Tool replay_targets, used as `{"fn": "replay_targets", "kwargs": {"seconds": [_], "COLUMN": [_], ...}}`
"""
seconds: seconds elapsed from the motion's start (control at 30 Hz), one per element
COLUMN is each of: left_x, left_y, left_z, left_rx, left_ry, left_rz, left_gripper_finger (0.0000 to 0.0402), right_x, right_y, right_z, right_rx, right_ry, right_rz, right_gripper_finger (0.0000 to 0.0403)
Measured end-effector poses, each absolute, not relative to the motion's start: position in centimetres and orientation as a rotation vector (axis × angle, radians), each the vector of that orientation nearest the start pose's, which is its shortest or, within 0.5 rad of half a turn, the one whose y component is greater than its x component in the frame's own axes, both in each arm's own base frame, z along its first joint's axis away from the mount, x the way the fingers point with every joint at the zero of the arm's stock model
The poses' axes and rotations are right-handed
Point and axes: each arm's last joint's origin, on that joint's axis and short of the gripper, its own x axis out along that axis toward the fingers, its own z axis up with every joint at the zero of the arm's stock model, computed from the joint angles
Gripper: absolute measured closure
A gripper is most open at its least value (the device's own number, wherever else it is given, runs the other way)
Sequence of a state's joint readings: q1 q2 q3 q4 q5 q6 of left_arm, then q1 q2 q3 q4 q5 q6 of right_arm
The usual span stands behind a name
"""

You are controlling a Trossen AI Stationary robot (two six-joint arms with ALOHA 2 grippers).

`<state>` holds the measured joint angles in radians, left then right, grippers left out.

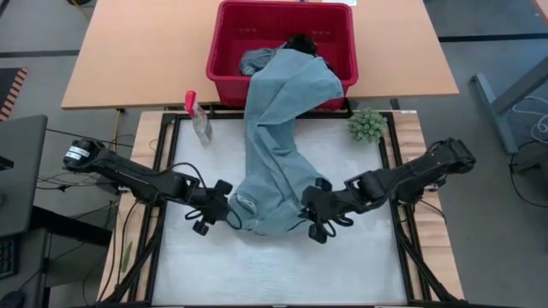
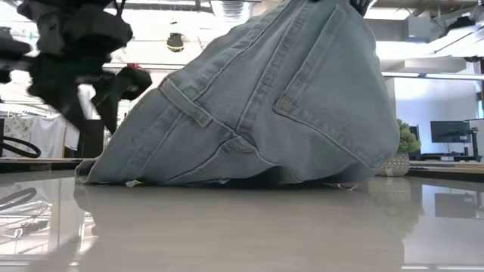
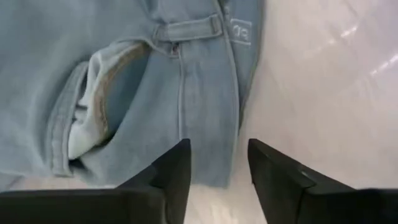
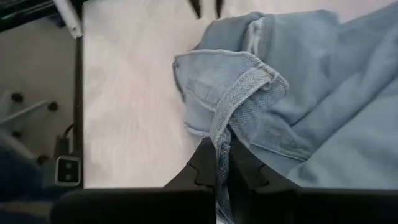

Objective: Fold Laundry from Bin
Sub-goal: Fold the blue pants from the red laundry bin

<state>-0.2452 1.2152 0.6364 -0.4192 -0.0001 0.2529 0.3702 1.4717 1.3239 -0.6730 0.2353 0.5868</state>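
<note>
Your jeans [image 1: 278, 128] still trail from the red bin [image 1: 338, 34] onto the table, so you are mid-pull: right gripper [image 4: 222, 165] is clamped on the waistband, left gripper [image 3: 217, 165] stands open just beside it, needing a grip next.

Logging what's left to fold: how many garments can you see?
3: denim jeans draped from the bin onto the table; a grey-blue piece and a black one inside. More may be hidden.

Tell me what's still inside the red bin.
Inside the bin: the jeans' leg end, a dark garment and bare red floor. Anything beneath them is covered.
</note>
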Motion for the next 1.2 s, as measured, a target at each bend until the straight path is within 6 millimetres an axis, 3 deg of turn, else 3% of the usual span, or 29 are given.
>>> {"fn": "replay_targets", "kwargs": {"seconds": [0.23, 0.37, 0.57, 0.7, 0.83, 0.9, 1.03, 1.2], "left_x": [21.0, 20.7, 21.3, 21.7, 21.8, 22.0, 22.7, 23.5], "left_y": [-5.8, -6.1, -6.3, -6.4, -6.5, -6.5, -6.6, -6.4], "left_z": [17.4, 15.4, 13.0, 12.0, 11.9, 12.4, 15.2, 23.9], "left_rx": [0.458, 0.493, 0.507, 0.487, 0.440, 0.421, 0.420, 0.515], "left_ry": [0.907, 0.930, 0.989, 1.022, 1.028, 1.022, 1.005, 0.849], "left_rz": [-0.356, -0.410, -0.399, -0.401, -0.382, -0.351, -0.293, -0.180], "left_gripper_finger": [0.0199, 0.0173, 0.0164, 0.0217, 0.0332, 0.0382, 0.0397, 0.0400], "right_x": [30.0, 30.3, 30.4, 30.3, 30.2, 30.1, 29.6, 27.3], "right_y": [10.2, 9.4, 9.1, 9.4, 10.0, 10.4, 10.9, 10.0], "right_z": [31.5, 31.5, 31.8, 31.8, 31.9, 31.9, 32.4, 36.0], "right_rx": [0.332, 0.347, 0.362, 0.365, 0.365, 0.365, 0.375, 0.347], "right_ry": [0.763, 0.749, 0.726, 0.731, 0.727, 0.725, 0.709, 0.538], "right_rz": [-0.162, -0.181, -0.178, -0.161, -0.142, -0.131, -0.119, -0.117], "right_gripper_finger": [0.0365, 0.0362, 0.0360, 0.0360, 0.0359, 0.0359, 0.0358, 0.0359]}}
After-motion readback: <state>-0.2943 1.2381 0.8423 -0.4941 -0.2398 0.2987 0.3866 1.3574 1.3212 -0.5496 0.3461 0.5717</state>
